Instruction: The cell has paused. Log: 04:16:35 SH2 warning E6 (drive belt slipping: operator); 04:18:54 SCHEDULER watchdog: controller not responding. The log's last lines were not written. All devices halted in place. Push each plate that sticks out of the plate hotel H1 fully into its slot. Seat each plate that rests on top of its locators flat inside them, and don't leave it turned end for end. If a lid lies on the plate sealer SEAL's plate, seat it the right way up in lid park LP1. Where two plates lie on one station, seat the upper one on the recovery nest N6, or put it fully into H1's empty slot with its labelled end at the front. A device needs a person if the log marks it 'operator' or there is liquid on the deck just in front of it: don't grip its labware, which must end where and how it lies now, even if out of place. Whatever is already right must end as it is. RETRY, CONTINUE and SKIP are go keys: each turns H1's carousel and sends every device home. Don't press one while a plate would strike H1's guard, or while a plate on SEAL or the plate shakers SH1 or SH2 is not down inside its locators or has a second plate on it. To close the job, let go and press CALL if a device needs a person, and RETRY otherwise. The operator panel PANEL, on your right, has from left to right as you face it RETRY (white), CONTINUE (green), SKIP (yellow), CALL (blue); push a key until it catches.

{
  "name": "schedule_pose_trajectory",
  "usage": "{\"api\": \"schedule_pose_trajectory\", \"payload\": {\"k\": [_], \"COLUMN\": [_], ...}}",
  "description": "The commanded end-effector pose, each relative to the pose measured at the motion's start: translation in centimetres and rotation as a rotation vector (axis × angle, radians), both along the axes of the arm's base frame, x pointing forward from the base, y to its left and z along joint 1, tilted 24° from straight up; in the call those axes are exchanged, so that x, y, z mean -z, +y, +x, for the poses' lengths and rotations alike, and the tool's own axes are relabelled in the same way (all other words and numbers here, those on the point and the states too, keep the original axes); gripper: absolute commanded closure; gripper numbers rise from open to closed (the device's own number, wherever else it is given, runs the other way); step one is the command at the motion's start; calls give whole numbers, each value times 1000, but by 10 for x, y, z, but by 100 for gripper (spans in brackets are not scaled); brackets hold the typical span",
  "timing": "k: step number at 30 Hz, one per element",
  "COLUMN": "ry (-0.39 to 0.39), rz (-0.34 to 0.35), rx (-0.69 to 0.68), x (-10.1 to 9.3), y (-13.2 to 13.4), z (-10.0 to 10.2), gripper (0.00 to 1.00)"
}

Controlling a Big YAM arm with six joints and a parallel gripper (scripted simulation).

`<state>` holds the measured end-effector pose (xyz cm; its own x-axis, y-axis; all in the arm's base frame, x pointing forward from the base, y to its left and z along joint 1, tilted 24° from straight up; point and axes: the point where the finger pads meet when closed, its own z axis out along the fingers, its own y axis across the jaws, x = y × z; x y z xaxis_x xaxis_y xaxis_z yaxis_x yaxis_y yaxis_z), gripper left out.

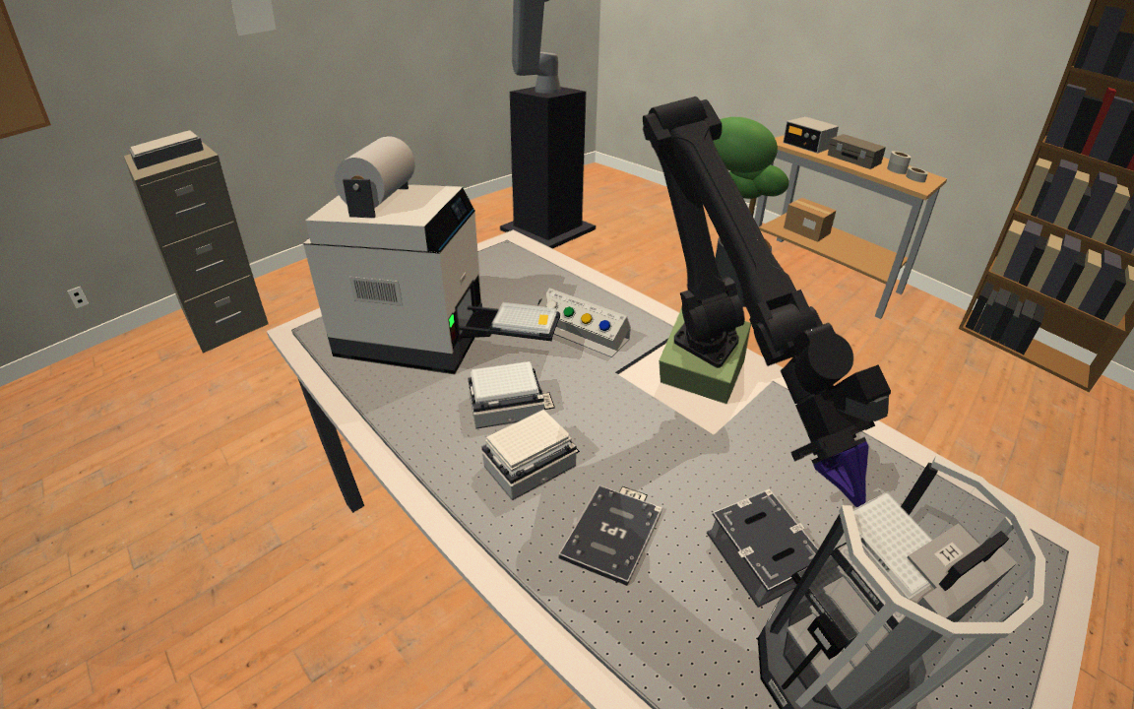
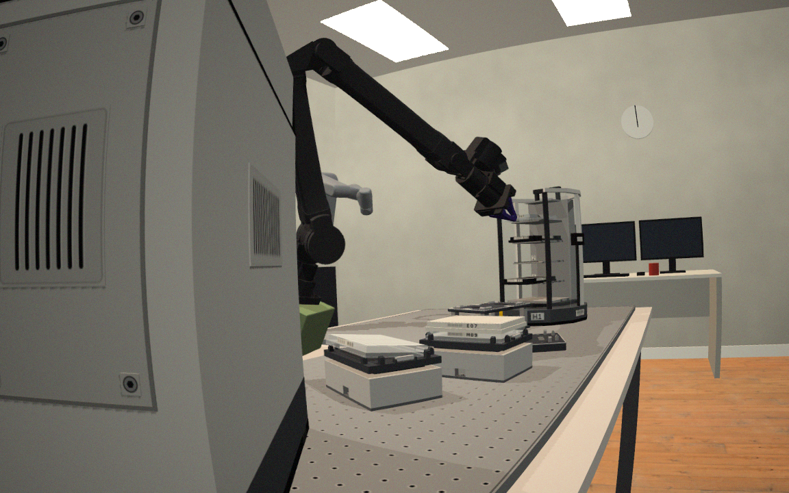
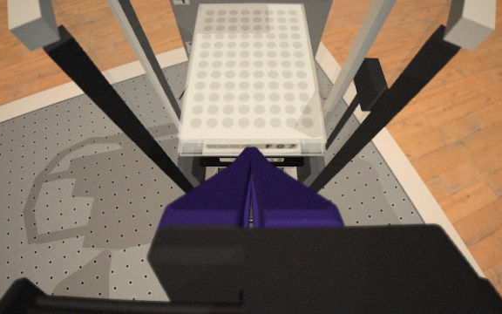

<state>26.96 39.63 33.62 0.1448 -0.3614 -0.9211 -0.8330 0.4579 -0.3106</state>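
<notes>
With its fingers pressed together on nothing, the gripper (image 1: pixel 852 495) points at the labelled near end of the plate (image 3: pixel 251 74) jutting from the top slot of hotel H1 (image 1: pixel 970 622); plate's long axis runs straight ahead into H1; push follows it
</notes>
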Motion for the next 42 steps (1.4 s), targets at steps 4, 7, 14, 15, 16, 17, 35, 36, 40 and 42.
{"api": "schedule_pose_trajectory", "payload": {"k": [4, 7, 14, 15, 16, 17, 35, 36, 40, 42], "ry": [-34, -34, -34, -34, -34, -34, -34, -34, -34, -34], "rz": [69, 69, 69, 69, 69, 70, 70, 69, 70, 69], "rx": [-11, -10, -9, -9, -10, -11, -11, -11, -11, -12], "x": [-40, -41, -41, -41, -41, -42, -43, -44, -44, -44], "y": [19, 20, 22, 23, 23, 24, 31, 32, 33, 34], "z": [3, 4, 6, 6, 5, 5, 8, 9, 9, 9], "gripper": [100, 100, 100, 100, 100, 100, 100, 100, 100, 100]}}
